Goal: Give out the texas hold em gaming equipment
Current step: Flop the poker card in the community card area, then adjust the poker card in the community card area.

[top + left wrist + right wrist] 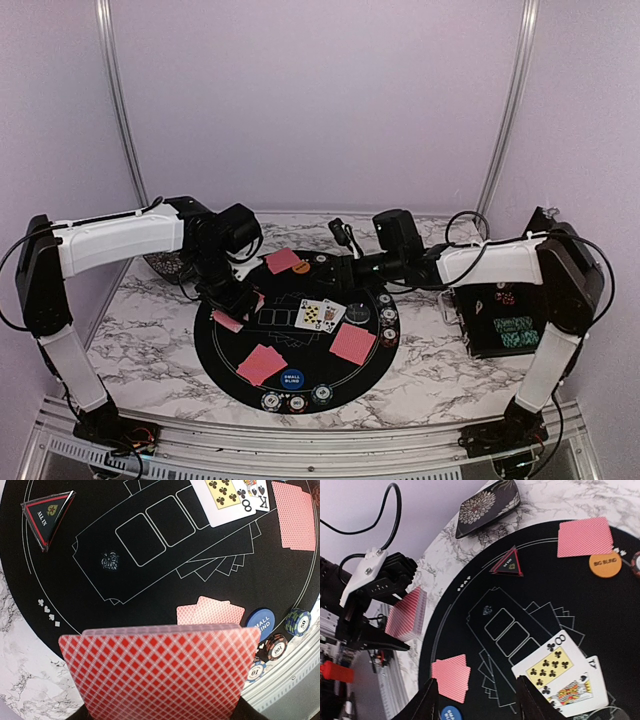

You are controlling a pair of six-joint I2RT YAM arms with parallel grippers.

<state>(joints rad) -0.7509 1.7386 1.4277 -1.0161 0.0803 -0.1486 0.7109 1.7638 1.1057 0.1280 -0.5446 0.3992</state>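
Done: three face-down pairs [352, 343] on the mat [215, 350]; two face-up cards [320, 314] at centre; blind buttons [291, 378], marker [47, 515] and chip stacks [297, 403] set out.
Outstanding: judged — remaining board cards, possibly more chips.
Left gripper [232, 308]: clamped on the deck [160, 675], over the mat's left edge.
Right gripper [477, 702]: jaws apart, empty, above the face-up cards.
Case [470, 340]: right of the mat — teal chips [515, 330] inside.

Matt black mat [280, 580]; smooth red-backed cards [160, 675]; marble-look table [430, 372].
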